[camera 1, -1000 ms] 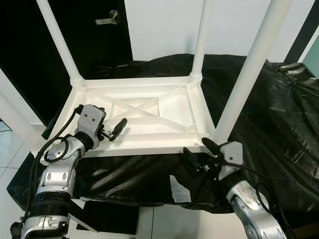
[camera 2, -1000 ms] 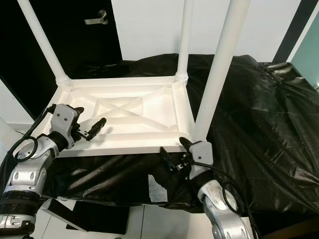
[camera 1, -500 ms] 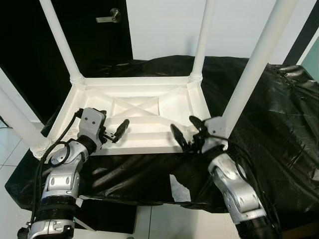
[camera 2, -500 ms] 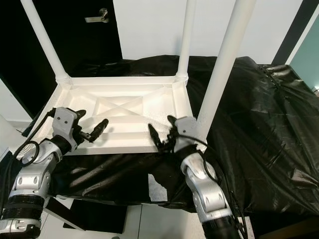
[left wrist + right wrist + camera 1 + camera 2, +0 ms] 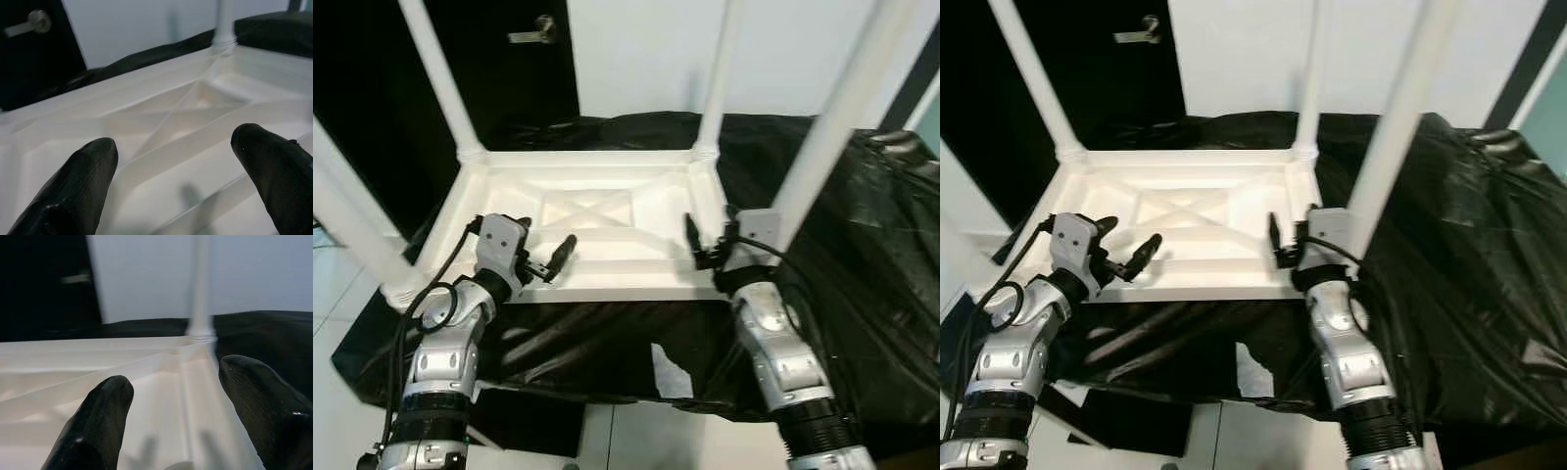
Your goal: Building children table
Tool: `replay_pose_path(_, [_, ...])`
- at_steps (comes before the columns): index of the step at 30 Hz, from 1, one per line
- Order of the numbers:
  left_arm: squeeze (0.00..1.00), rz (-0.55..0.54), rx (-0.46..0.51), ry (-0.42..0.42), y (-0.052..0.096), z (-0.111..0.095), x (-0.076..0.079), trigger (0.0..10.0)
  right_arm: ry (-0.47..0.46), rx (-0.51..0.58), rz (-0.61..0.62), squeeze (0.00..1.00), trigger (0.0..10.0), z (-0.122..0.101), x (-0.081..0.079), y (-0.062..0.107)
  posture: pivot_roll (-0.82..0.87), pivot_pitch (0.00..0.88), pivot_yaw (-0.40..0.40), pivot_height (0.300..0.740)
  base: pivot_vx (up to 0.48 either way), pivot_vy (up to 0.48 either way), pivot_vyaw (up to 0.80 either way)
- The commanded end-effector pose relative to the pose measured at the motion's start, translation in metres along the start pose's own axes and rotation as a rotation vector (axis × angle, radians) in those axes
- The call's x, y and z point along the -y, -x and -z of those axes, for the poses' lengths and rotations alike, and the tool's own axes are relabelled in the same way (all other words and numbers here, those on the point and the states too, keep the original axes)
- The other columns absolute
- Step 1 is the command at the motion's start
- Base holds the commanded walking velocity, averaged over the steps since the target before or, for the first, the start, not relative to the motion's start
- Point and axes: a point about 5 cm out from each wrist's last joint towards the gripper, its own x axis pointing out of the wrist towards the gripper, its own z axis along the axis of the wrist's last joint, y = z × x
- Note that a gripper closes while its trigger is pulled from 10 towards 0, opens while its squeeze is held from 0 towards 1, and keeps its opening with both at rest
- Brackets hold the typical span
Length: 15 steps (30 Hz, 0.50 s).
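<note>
The left arm rises from the lower left with its elbow bent, forearm angled up and inward, so that the left tool (image 5: pixel 540 252) hangs over the near-left part of the upturned children table (image 5: pixel 597 211). Its two black fingers (image 5: pixel 83 181) are spread wide, holding nothing; one tip points toward 1 o'clock above the ribbed underside, and whether it touches the plastic cannot be told.

The right arm comes up from the lower right, forearm nearly vertical, wrist tipped forward. The right tool (image 5: pixel 705 240) sits at the near-right corner of the table, just beside the base of the near-right leg (image 5: pixel 837 108). Its fingers (image 5: pixel 98 423) are also spread apart and empty, straddling the right-hand rim, which runs away between them toward the far-right leg (image 5: pixel 200 289).

The white table lies upside down on a bench draped in black sheeting (image 5: pixel 862 225), its four legs standing upward. The near-left leg (image 5: pixel 347 220) crosses the frame at about 9 o'clock, and the far-left leg (image 5: pixel 440 83) rises at 11 o'clock. A cross-shaped brace marks the centre of the underside. A dark door with a lever handle (image 5: pixel 533 31) stands behind at 11 o'clock.
</note>
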Motion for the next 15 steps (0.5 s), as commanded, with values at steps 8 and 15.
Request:
replay_pose_path(8, [0.00,0.051,-0.026,0.016,-0.001,0.003,0.020,10.0,0.115,-0.033,0.311,0.00,10.0,0.010,0.088,0.010,-0.03,0.000,0.015,0.740,0.000,0.000,0.00])
replay_pose_path(15, [0.00,0.125,-0.016,0.017,-0.007,0.002,0.034,10.0,0.172,-0.036,0.423,0.00,10.0,0.008,0.124,0.020,-0.03,0.000,0.019,0.740,0.000,0.000,0.00])
